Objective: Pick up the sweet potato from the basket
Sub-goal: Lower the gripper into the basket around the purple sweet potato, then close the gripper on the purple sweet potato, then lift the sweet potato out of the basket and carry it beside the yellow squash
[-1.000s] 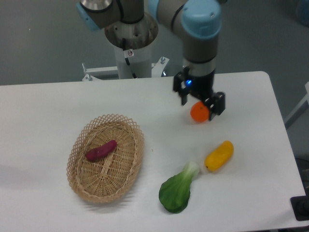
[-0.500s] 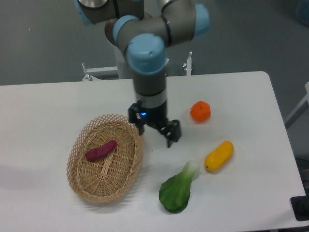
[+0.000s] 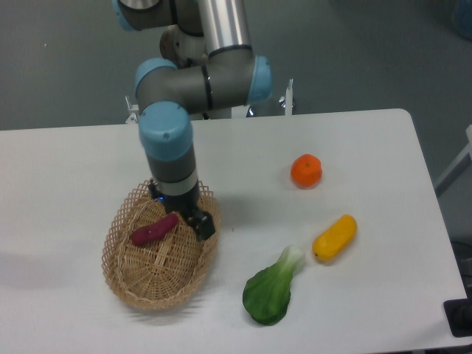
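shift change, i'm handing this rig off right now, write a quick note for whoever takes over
Claw: over the basket, right beside the upper right end of the sweet potato, holding nothing. One finger shows near the right rim; the claw is open.
Sweet potato: lying in the wicker basket, left of centre, tilted up to the right.
Elsewhere on the table: orange, yellow oblong vegetable, bok choy.
Done: arm is positioned at the basket.
Left: close on the sweet potato and lift it out.
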You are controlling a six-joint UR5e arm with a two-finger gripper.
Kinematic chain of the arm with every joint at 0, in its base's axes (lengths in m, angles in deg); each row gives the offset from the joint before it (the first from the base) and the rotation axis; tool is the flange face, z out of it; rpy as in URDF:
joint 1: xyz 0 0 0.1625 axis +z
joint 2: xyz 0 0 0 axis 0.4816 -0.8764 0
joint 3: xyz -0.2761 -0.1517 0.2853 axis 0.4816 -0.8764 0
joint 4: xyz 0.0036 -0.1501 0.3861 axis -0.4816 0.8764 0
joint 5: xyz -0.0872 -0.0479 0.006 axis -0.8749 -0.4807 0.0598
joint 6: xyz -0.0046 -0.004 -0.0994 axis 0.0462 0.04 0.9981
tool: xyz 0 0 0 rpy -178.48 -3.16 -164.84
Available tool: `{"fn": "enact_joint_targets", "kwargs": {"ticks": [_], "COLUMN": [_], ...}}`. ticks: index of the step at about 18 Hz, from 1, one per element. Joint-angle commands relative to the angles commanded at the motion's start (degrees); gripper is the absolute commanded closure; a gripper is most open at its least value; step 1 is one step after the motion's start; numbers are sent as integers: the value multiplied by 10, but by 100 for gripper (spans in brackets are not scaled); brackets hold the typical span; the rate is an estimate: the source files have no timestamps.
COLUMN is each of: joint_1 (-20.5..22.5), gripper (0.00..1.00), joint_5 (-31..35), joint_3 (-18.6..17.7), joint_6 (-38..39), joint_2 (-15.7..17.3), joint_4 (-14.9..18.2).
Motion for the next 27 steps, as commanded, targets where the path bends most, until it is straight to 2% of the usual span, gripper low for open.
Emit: {"fn": "enact_joint_targets", "kwargs": {"ticks": [5,12,15,17,22,27], "joint_1": [-18,-26,-25,-25,-25,-21], "gripper": [0,1,35,53,75,76], "joint_5": [0,0,1,1,1,1], "joint_3": [-9,-18,-18,-17,-14,-2], "joint_6": [4,23,25,25,25,18], "joint_2": [-26,-30,-29,-29,-24,-11], "joint_4": [-14,-18,-25,-28,-28,-26]}}
